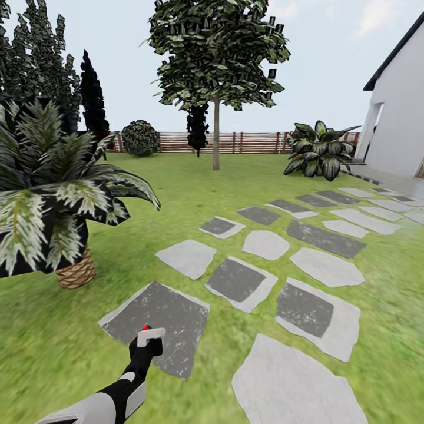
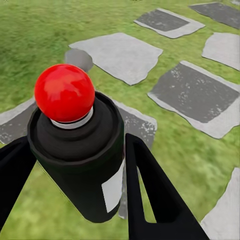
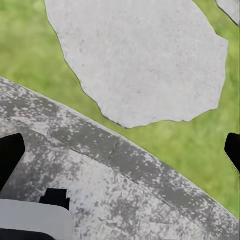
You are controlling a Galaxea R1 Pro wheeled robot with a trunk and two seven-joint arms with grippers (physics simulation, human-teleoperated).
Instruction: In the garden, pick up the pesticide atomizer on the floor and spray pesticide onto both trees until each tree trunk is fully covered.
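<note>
right pincer (image 3: 120, 150) fingertips cut off | house (image 1: 397, 112) cropped at frame edge

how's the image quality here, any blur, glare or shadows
Head view: lawn smears at the lower corners, tree stays sharp, flat light with hardly any shadows. Left wrist view: soft highlight on the atomizer red tip, held in the left gripper. Right wrist view: even light, stones slightly soft.

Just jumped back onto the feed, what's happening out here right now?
The left gripper is clamped on the small black spray bottle with the red nozzle tip, held up over the grey stepping stones in the lawn. The broadleaf tree with the bare grey-brown trunk stands well ahead near the wooden slat fence, no white specks visible on it. The right gripper's fingertips sit wide apart over a stone, holding nothing.
</note>
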